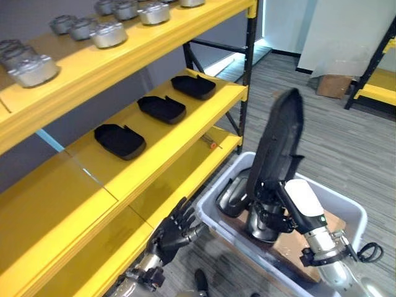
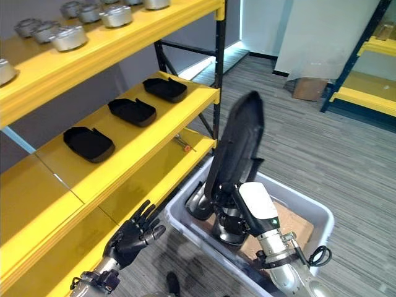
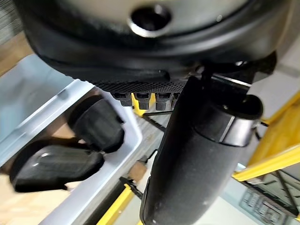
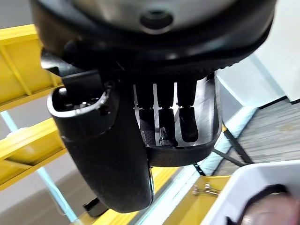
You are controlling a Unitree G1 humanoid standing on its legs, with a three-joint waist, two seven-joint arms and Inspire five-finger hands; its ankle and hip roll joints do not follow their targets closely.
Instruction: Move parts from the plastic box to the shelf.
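Observation:
My right hand [image 1: 270,211] is shut on a long black plastic part [image 1: 281,139], which it holds upright over the grey plastic box [image 1: 346,207]. In the right wrist view its fingers [image 4: 159,117] curl over the part's rim [image 4: 187,151] beside the thumb. More black parts [image 3: 56,164] lie inside the box [image 3: 47,93] on a cardboard liner [image 1: 297,241]. Three black parts [image 1: 161,108] rest in a row on the yellow middle shelf [image 1: 185,133]. My left hand [image 1: 173,232] hangs open, holding nothing, between the lowest shelf's front edge and the box.
Several silver metal parts [image 1: 108,34] line the top shelf. A small orange-tipped tool [image 1: 210,142] lies on the lower shelf near the upright post [image 1: 249,68]. A cardboard box [image 1: 334,85] and another yellow rack [image 1: 377,86] stand at the back right on grey floor.

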